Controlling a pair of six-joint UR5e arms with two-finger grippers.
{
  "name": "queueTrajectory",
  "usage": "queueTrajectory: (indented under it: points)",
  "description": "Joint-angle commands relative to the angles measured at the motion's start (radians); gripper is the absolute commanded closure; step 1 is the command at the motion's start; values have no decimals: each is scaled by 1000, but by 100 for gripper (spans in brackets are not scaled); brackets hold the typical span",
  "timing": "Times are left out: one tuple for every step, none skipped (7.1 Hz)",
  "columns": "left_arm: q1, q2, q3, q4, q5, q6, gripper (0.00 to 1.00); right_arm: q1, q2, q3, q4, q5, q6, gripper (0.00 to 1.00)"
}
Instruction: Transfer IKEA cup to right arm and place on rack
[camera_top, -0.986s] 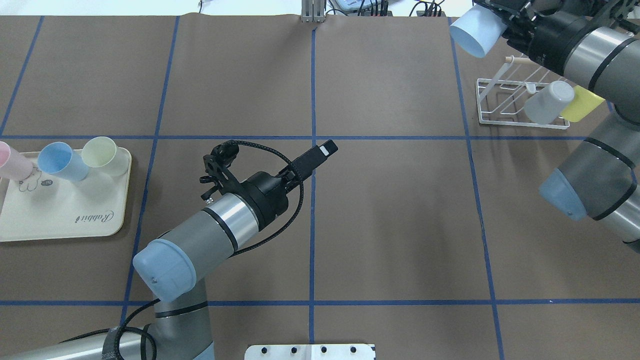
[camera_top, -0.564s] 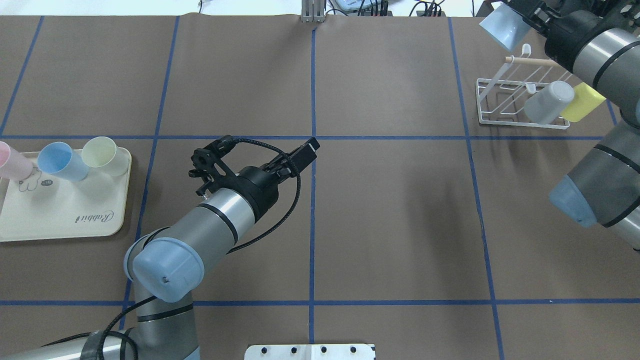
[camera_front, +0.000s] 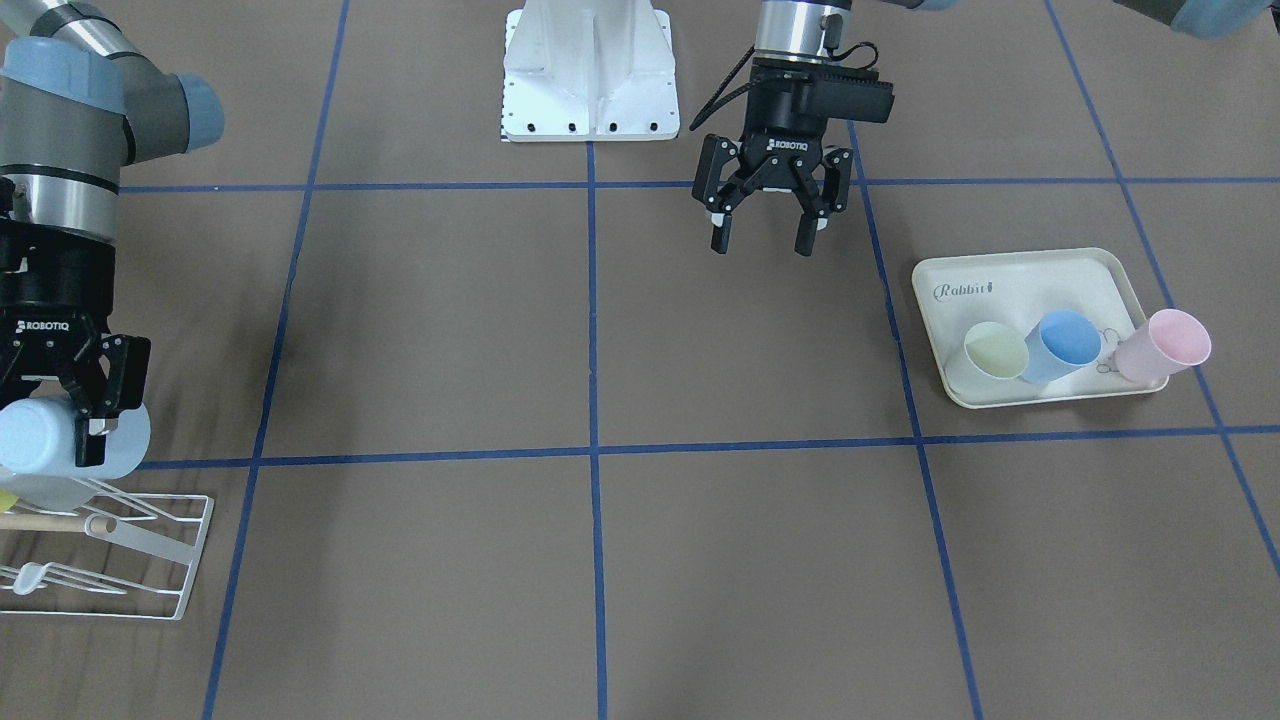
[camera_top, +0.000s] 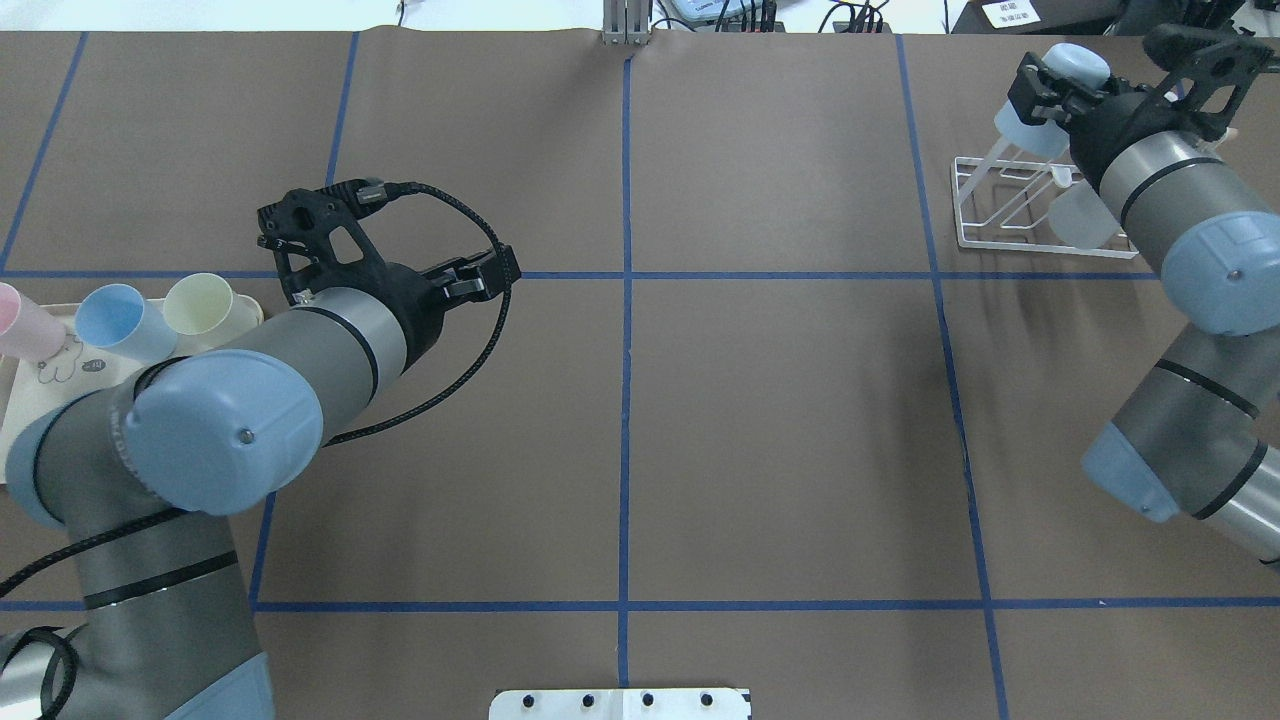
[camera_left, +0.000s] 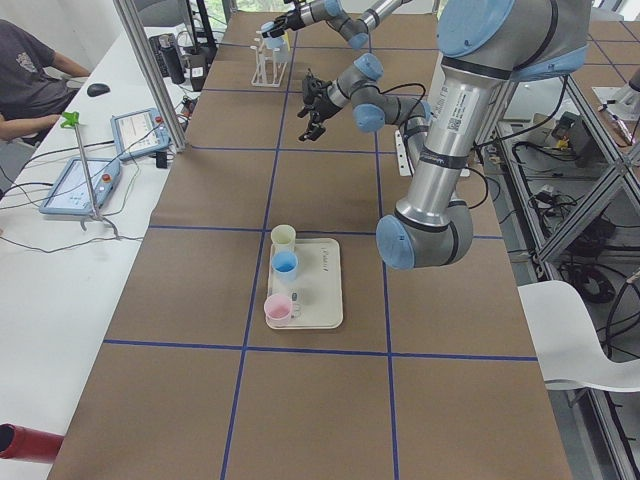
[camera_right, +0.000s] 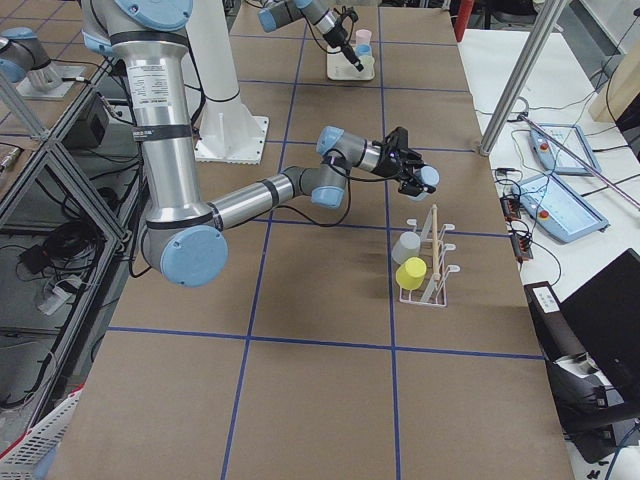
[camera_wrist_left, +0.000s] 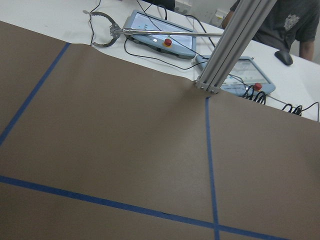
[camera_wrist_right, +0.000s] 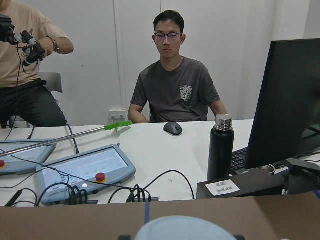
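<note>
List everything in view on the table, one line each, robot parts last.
table: 1, brown, blue tape grid
tray: 1, cream, robot's left side
yellow-green cup: 1, pale, on tray
bright blue cup: 1, on tray, mid-row
pink cup: 1, on tray, row's end
rack: 1, white wire, robot's far right
wooden rod: 1, pale, through rack
grey cup: 1, on rack
yellow cup: 1, on rack beside grey cup
pale blue cup: 1, held over rack
base plate: 1, white, robot's edge
left pincer: 1, black, open, empty
right pincer: 1, black, shut on pale blue cup
</note>
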Motion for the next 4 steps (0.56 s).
queueTrajectory:
  points:
    - [-31,20,-12,48,-50,45,0,-8,-17,-10,-6,-49,-65,100]
    - [-31,18,-12,48,-52,47,0,-9,-15,-23,-6,-69,-73,100]
    - [-31,20,-12,48,-52,47,0,-11,-9,-36,-6,-72,-75,100]
    - [-31,20,-12,48,-52,47,0,-12,-1,-58,-4,-73,-73,100]
